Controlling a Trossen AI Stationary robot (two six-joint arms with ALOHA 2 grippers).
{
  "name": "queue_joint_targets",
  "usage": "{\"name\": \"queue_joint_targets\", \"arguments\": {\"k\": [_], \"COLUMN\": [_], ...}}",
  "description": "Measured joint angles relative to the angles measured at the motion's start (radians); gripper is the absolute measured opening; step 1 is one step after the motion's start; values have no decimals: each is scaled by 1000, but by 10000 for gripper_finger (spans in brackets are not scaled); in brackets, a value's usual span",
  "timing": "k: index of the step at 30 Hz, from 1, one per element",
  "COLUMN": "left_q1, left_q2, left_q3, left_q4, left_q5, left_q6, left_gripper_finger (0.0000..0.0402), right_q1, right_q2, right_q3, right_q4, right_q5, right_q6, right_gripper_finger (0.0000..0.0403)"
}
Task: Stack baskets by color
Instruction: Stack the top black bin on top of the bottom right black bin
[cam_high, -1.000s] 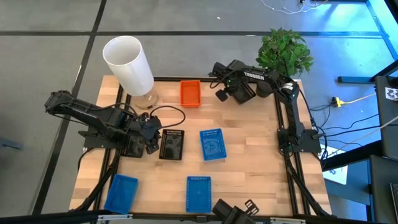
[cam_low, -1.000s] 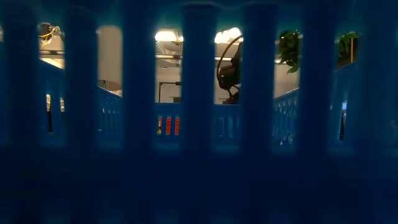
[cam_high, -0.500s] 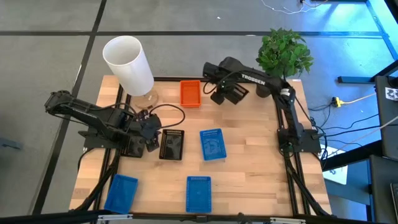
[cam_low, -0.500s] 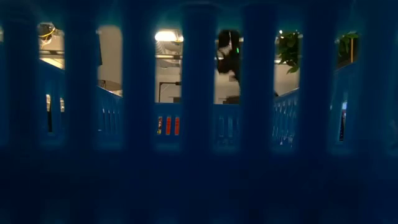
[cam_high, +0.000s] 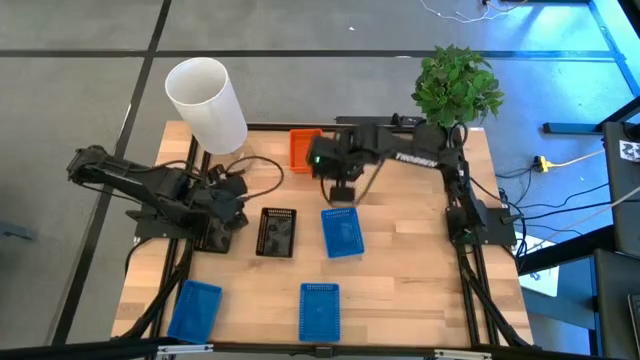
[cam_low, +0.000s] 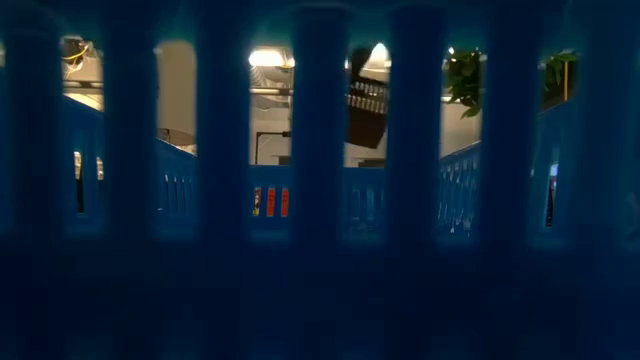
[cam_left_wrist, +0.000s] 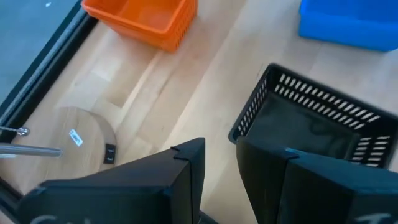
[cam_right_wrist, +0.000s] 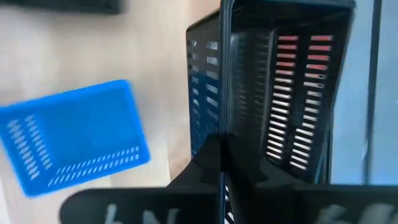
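My right gripper (cam_high: 340, 190) hangs over the table's middle, shut on a black basket (cam_right_wrist: 273, 93) that also shows in the low view (cam_low: 366, 108). Below it a blue basket (cam_high: 341, 232) lies flat on the table. A second black basket (cam_high: 277, 230) lies flat beside it. My left gripper (cam_high: 232, 205) stands open just left of that basket, touching nothing; its fingers (cam_left_wrist: 186, 180) are short of the basket's near wall (cam_left_wrist: 249, 124). An orange basket (cam_high: 300, 148) sits at the far side, partly hidden by the right arm. Two more blue baskets (cam_high: 195, 308) (cam_high: 320, 310) lie near the front edge. My right gripper pinches one side wall of the black basket at its rim (cam_right_wrist: 222, 127) between its two fingers, one inside and one outside. The fingers come from above, pointing steeply down. The basket hangs below them on edge, tilted, clear of the table.
A tall white cylinder (cam_high: 205, 100) stands at the far left corner and a green plant (cam_high: 458, 85) at the far right. A blue basket's mesh wall (cam_low: 320, 280) fills most of the low view. Bare wood lies at the table's right side.
My right gripper has swung from the far right corner toward the left and the near side, rising and rolling, and carries the black basket above the middle blue basket. My left gripper has drawn back a little from the black basket on the table, staying open.
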Motion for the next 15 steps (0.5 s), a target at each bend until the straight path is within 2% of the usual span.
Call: {"name": "queue_joint_targets", "arguments": {"k": [3,8,15], "left_q1": [0,0,0], "left_q2": [-66,-154,-196], "left_q3": [0,0,0], "left_q4": [1,9,8], "left_q5": [0,0,-1], "left_q6": [15,51,63], "left_gripper_finger": [84,84,84], "right_q1": [63,136,192], "right_q2": [0,2,2], "right_q3": [-8,-17,-17], "right_q4": [32,180,332], "right_q5": [-11,-54,-122], "right_q6": [-110,-263,-509], "right_gripper_finger": [2,2,2]}}
